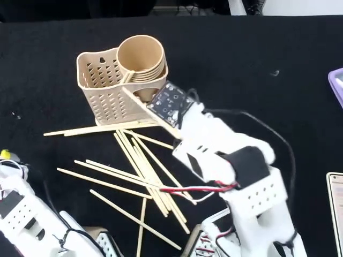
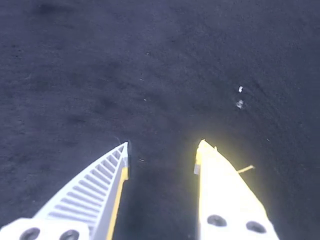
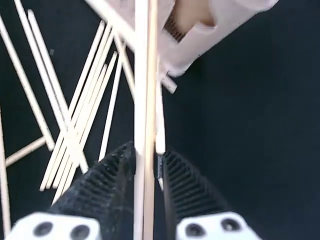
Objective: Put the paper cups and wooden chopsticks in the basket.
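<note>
A beige slotted basket [image 1: 102, 88] stands at the back left of the black table, with a stack of paper cups [image 1: 140, 56] leaning in its right end. My right gripper [image 3: 146, 150] is shut on a pair of wooden chopsticks [image 3: 145, 75] whose far ends reach the basket's corner [image 3: 200, 30]. From above, the held chopsticks [image 1: 140, 104] slant up against the basket's front right. Several loose chopsticks [image 1: 139, 166] lie scattered on the table in front of the basket. My left gripper [image 2: 161, 150] hangs open over bare black cloth, holding nothing.
The left arm [image 1: 27, 214] sits at the lower left corner, the right arm's body [image 1: 241, 176] fills the lower middle right. A purple object [image 1: 336, 85] and a white card [image 1: 335, 198] lie at the right edge. Two long chopsticks [image 1: 96, 128] rest along the basket's front.
</note>
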{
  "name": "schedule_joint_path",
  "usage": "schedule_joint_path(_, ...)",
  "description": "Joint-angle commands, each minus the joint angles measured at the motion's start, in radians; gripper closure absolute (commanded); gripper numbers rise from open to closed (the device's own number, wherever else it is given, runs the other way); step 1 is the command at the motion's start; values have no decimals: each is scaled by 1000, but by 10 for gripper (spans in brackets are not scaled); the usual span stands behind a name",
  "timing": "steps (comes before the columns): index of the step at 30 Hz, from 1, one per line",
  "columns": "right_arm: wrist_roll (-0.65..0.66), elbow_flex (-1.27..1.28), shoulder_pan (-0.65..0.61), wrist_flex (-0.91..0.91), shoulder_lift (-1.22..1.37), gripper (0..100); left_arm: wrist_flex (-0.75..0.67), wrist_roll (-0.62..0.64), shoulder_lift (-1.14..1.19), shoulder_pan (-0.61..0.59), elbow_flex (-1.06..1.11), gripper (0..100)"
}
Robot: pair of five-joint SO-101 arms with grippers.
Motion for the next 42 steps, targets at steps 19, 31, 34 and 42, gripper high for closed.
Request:
schedule_joint_path(19, -404, -278, -107, -466, -25, 986, 5, -218, -8, 291, 24, 780)
schedule_joint_path(31, -582, 120, -215, -1369, -7, 987, 2, -261, -8, 380, 51, 780)
schedule_joint_path(34, -582, 122, -221, -1467, 74, 987, 3, -262, -8, 394, 53, 780)
schedule_joint_path(42, -580, -79, -219, -1544, 401, 987, 3, -262, -8, 392, 56, 780)
